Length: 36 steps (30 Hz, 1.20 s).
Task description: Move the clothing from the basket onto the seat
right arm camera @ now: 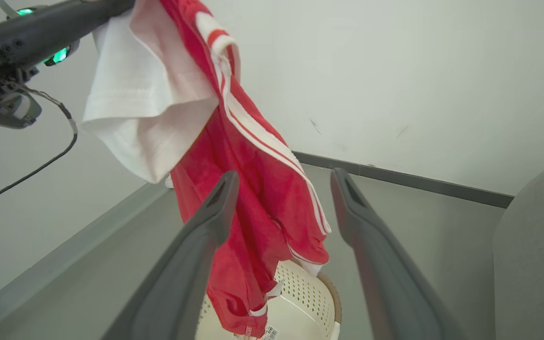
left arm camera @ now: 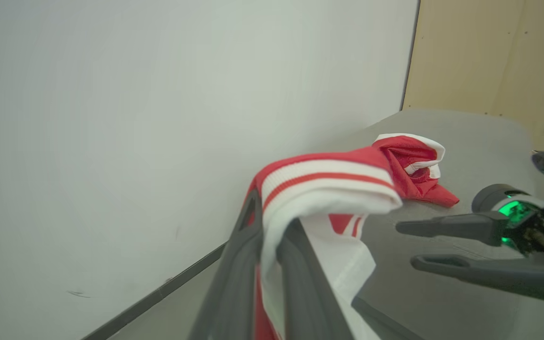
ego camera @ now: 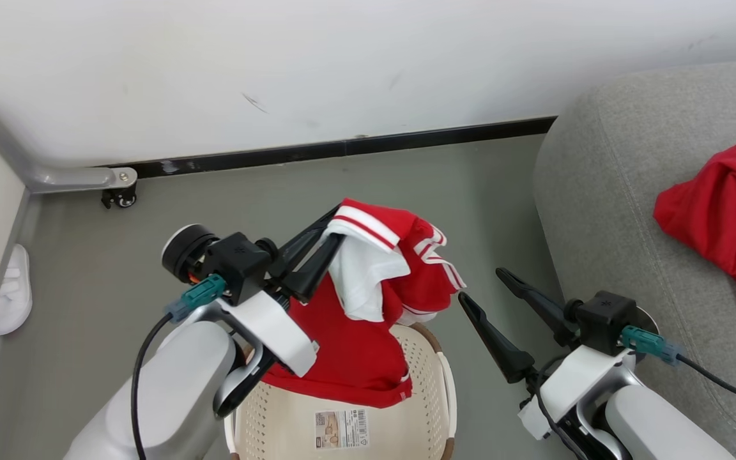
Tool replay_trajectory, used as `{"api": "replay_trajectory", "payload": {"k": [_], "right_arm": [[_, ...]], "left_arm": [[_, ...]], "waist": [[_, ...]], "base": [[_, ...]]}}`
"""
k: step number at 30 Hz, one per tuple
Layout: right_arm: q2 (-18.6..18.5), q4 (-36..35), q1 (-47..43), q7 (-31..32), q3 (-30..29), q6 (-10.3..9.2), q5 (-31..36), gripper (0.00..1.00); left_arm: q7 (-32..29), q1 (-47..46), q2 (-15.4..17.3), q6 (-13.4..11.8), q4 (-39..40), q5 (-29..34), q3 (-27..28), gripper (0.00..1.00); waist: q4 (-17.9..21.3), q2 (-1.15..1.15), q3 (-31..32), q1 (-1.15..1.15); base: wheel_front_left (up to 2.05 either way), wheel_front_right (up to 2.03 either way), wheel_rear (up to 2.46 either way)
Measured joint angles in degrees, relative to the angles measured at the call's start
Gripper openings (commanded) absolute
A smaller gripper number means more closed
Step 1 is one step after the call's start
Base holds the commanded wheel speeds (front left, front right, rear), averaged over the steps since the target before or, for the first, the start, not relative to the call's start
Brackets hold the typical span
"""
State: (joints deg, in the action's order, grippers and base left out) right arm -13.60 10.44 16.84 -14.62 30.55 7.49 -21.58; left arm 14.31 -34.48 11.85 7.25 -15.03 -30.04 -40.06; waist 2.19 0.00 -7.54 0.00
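Two red garments, one basket, one seat and one white slipper.

The left pincer [ego camera: 333,230] is pressed together on the white-and-red striped band of the shorts [ego camera: 355,345]. It holds them raised above the cream basket [ego camera: 448,383], and their lower hem hangs down to the basket's mouth.

The right pincer [ego camera: 480,284] is spread wide and holds nothing. It stands just beside the shorts, between the basket and the grey seat [ego camera: 611,191].

The jersey [ego camera: 719,217] lies crumpled on the seat, well apart from the basket.

The slipper [ego camera: 10,294] lies on the floor [ego camera: 406,185] by the left wall.
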Motion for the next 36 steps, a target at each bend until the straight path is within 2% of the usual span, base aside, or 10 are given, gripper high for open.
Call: {"api": "replay_trajectory", "payload": {"k": [15,22,30,36], "right_arm": [[-2.76,3.77,4.02,0.00,1.85,0.00,-0.67,1.00],[-3.03,6.48,4.91,0.00,7.58,0.01,-2.63,1.00],[-3.55,9.06,8.39,0.00,10.13,0.01,-4.81,1.00],[-4.25,10.83,9.71,0.00,16.41,0.01,-7.32,1.00]], "left_arm": [[0.14,-0.46,-0.77,0.03,2.04,0.10,-3.69,0.00],[0.14,-0.46,-1.07,0.03,3.63,0.08,-5.60,0.00],[0.14,-1.41,-0.78,0.03,5.64,0.08,-8.13,0.00],[0.14,-1.96,-0.71,0.03,6.83,-0.10,-9.82,0.00]], "waist": [[-3.00,0.00,1.33,0.00],[-4.57,0.00,1.45,0.00],[-6.23,0.00,1.08,0.00],[-7.32,0.00,0.66,0.00]], "base": [[0.00,0.00,0.00],[0.00,0.00,0.00],[0.00,0.00,0.00],[0.00,0.00,0.00]]}}
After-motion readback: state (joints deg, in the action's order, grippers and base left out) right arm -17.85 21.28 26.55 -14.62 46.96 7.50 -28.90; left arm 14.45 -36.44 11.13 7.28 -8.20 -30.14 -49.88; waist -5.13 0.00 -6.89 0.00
